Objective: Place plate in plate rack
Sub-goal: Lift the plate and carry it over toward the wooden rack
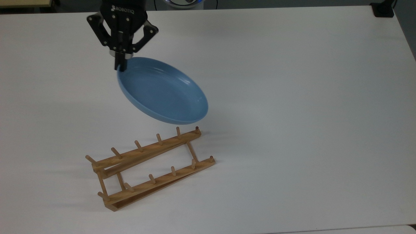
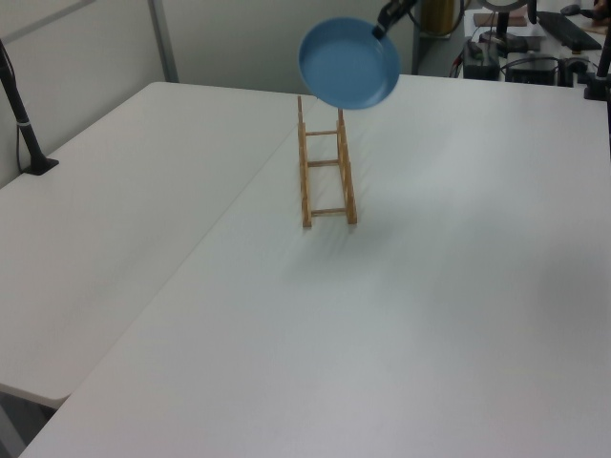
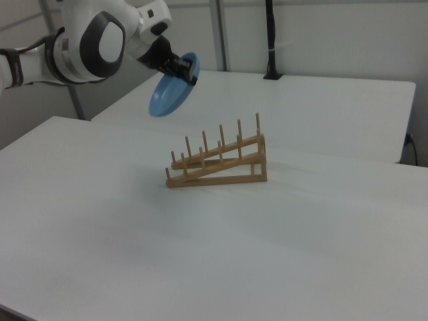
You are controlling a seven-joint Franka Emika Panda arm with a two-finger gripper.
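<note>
The arm (image 3: 93, 40) reaches in from the right view's left with its wrist bent over, so that the gripper (image 1: 120, 66) points down toward the table (image 1: 292, 97) in the top view, its two black fingers pressed together on the rim of the plate (image 1: 162, 91). The plate hangs in the air, clear of the table, tilted with its hollow face turned up toward the top view and its far edge dipping low. In the top view that low edge appears just above the upper rail of the plate rack (image 1: 149, 165), though from this angle it is hard to say how much height lies between them; the right view shows the plate (image 3: 170, 90) well above and behind the plate rack (image 3: 217, 164), touching none of the pegs. The rack stands free on the white table with all its peg slots unfilled. Wide bare tabletop lies to the top view's right of rack and plate, and the table's edges are well apart from both.
</note>
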